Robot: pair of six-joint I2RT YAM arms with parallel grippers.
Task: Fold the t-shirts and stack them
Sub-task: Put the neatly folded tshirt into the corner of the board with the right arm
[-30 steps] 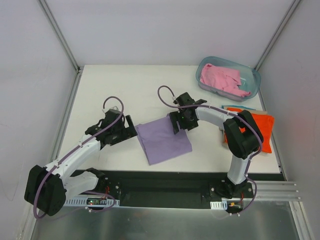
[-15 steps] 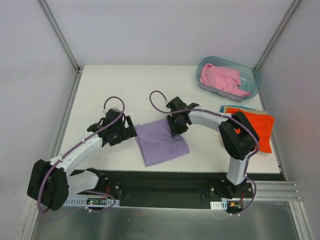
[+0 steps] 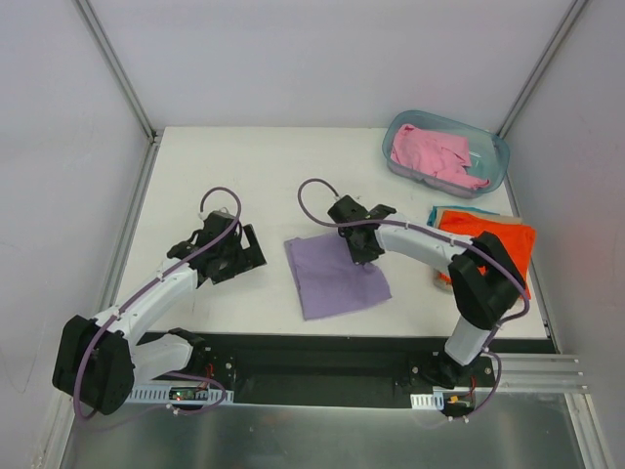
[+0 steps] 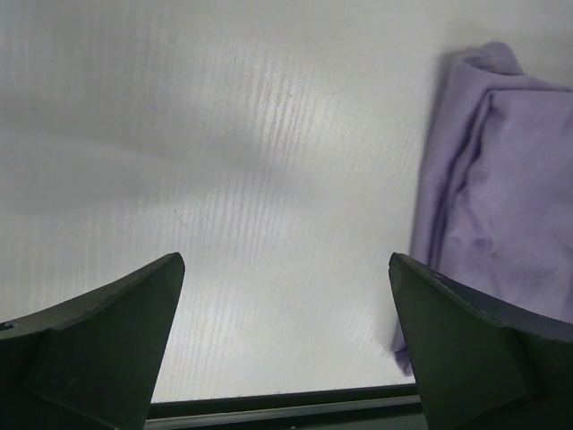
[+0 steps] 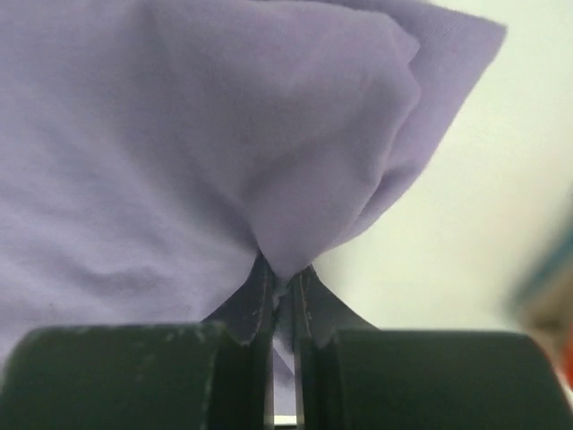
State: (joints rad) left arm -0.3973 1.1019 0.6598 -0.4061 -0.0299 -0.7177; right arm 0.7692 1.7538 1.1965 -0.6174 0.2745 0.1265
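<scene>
Tightly, right end effector (image 5: 282, 279) pinches soft, rectangular-folded lavender t-shirt (image 3: 337, 278).

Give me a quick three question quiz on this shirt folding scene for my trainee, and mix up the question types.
1. True or false: the left pincer grips the lavender shirt.
2. The pink shirt lies: A in the tub, B under the lavender shirt, C in the left pincer.
3. Fill the gap: the right pincer is shut on the ___ shirt.

Key: 1 false, it is open and clear of the cloth; 2 A; 3 lavender.
</scene>
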